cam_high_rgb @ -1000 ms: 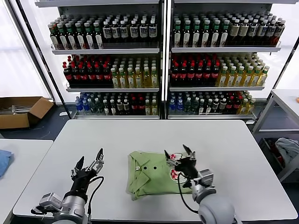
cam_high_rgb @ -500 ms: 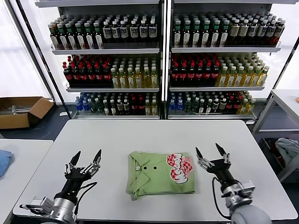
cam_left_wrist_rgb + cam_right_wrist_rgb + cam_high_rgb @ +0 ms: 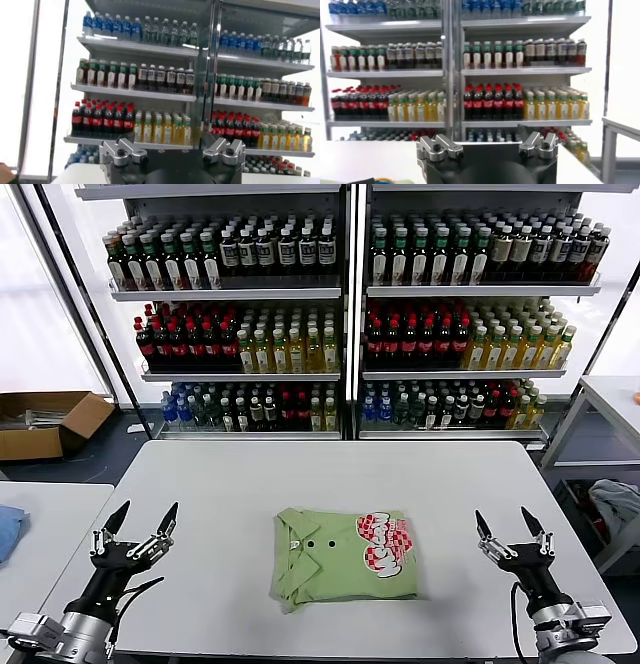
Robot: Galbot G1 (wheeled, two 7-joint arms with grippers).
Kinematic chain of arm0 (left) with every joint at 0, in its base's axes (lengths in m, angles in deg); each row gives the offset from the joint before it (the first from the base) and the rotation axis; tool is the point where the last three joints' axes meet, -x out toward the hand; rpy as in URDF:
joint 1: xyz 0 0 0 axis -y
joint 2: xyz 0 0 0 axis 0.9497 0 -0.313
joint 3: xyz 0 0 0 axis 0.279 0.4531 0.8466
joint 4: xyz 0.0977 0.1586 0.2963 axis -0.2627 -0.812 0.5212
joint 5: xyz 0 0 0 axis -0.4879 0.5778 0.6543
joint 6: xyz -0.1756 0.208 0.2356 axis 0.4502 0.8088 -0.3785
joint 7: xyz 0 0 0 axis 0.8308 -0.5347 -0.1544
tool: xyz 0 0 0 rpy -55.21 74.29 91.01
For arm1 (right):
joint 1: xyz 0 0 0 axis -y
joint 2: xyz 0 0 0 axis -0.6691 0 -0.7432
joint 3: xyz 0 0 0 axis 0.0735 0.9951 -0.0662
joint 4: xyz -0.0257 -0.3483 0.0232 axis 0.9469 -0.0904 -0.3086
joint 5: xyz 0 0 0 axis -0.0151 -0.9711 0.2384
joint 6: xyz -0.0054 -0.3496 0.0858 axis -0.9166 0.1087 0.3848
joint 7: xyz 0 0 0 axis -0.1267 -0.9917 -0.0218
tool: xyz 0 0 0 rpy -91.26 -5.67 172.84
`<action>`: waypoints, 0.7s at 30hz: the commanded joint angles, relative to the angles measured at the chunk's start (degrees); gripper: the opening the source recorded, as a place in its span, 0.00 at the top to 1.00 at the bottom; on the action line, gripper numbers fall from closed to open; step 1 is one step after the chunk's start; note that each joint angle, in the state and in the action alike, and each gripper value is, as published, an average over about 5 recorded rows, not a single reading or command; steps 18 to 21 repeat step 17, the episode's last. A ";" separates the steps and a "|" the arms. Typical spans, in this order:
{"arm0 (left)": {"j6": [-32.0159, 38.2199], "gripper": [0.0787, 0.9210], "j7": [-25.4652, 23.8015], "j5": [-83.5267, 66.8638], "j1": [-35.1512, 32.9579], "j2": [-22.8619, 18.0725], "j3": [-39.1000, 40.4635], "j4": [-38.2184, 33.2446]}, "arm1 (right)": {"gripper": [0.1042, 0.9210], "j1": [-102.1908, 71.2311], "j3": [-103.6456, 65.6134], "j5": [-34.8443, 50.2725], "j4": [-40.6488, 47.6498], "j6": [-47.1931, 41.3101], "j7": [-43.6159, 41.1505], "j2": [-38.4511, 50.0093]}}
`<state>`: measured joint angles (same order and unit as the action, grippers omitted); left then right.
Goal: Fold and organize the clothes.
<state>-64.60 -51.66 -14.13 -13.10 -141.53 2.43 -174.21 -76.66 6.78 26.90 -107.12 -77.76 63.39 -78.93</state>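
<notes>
Lying folded into a compact rectangle near the front middle of the white table [image 3: 330, 474], the light green shirt [image 3: 345, 556] is showing its buttoned collar toward the robot's left and its red-and-white printed graphic on top toward the right. It is resting flat with nothing touching it, which suggests the folding itself is largely done.

The left gripper [image 3: 135, 534] is hovering over the table's left edge, well apart from the shirt, with its fingers spread wide and holding nothing. The right gripper [image 3: 512, 536] is hanging above the table's right side, likewise clear of the cloth, its fingers apart and empty. Judging by this symmetry, both arms are standing off so that the folded garment stays undisturbed.

Both wrist cameras are facing the bottle shelves [image 3: 350, 314] beyond the table, which fits grippers raised and pointed forward rather than down at the cloth.
</notes>
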 commanded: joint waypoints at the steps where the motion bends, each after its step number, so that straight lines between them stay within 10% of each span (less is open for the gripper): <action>1: 1.00 0.12 -4.62 1.07 -0.43 -0.82 -5.48 0.51 | 0.12 -1.31 -4.22 -0.13 1.57 1.94 -1.97 -1.29; 21: 0.42 0.12 -6.04 -1.06 -0.53 0.54 -8.17 0.98 | 0.12 -1.29 -3.54 -1.66 -0.94 1.80 -2.43 -3.62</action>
